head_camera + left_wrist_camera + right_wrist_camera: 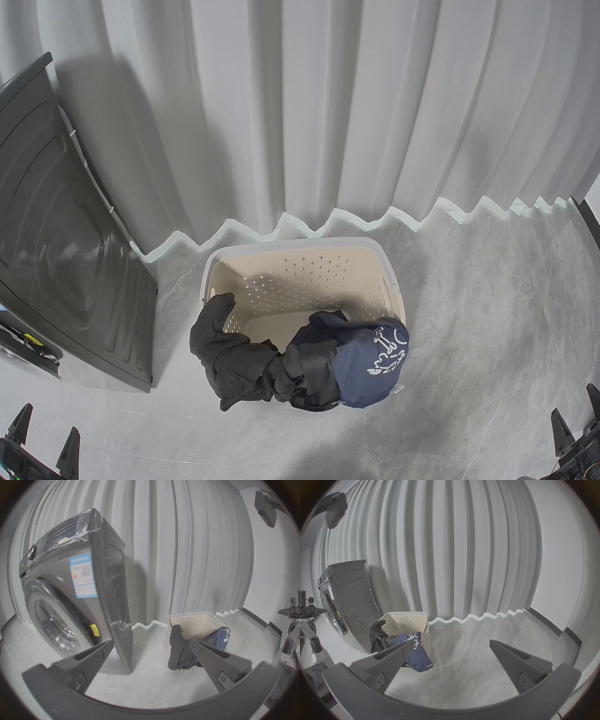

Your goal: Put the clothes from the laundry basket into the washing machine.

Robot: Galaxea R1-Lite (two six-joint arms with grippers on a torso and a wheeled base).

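Note:
A cream laundry basket point(300, 275) stands on the floor before the curtain. A dark grey garment point(244, 365) and a navy garment with white print point(369, 359) hang over its near rim. The grey washing machine point(62, 250) stands to the basket's left; its round door point(53, 620) looks closed in the left wrist view. My left gripper point(44, 437) is low at the left, open and empty. My right gripper point(578, 419) is low at the right, also open and empty. Both are well short of the basket point(193, 623) point(406, 623).
A pleated white curtain point(312, 112) hangs behind the basket, down to the floor. Grey marble-look floor point(487, 312) lies open to the basket's right and front. A dark skirting board point(550, 623) runs along the right wall.

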